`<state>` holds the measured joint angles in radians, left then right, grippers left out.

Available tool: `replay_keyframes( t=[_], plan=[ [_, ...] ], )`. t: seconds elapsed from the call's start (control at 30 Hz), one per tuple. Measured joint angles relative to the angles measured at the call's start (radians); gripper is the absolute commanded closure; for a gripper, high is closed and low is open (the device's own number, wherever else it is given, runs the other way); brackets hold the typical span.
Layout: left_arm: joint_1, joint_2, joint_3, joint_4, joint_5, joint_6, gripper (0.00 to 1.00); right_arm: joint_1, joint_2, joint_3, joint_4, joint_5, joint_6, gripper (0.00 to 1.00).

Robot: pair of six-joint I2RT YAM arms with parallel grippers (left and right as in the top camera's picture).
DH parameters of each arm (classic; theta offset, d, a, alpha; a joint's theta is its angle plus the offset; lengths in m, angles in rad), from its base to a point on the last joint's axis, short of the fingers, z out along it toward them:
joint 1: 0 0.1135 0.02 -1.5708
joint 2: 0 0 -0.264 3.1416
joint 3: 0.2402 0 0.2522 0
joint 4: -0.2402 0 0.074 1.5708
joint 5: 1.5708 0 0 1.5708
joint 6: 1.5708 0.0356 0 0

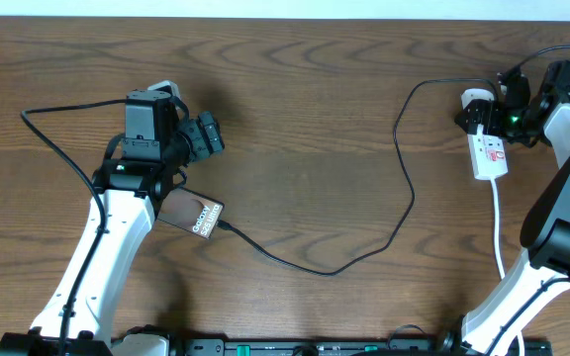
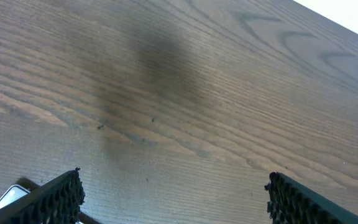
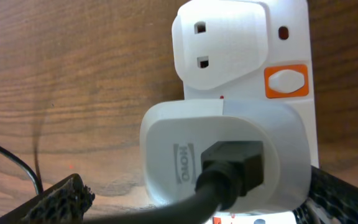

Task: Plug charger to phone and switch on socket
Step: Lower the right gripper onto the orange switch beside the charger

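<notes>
Right wrist view, we see glossy rounded charger in blocky white socket, left claw, right claw both released.

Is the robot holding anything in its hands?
No. The left gripper is open over the table; the right gripper is open around the adapter, not squeezing it.
</notes>
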<state>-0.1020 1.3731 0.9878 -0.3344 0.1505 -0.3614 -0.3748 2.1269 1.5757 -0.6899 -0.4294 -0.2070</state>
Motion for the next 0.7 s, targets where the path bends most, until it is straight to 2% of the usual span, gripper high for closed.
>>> replay_keyframes(
  t=[0.2,0.7],
  plan=[
    [0.000,0.000,0.000,-0.009,0.000,0.000,0.08,0.001,0.008,0.035,-0.063,0.020,0.005,0.02],
    [0.000,0.000,0.000,-0.011,0.000,0.000,0.08,0.002,0.009,0.040,-0.080,0.025,0.013,0.02]
  ],
)
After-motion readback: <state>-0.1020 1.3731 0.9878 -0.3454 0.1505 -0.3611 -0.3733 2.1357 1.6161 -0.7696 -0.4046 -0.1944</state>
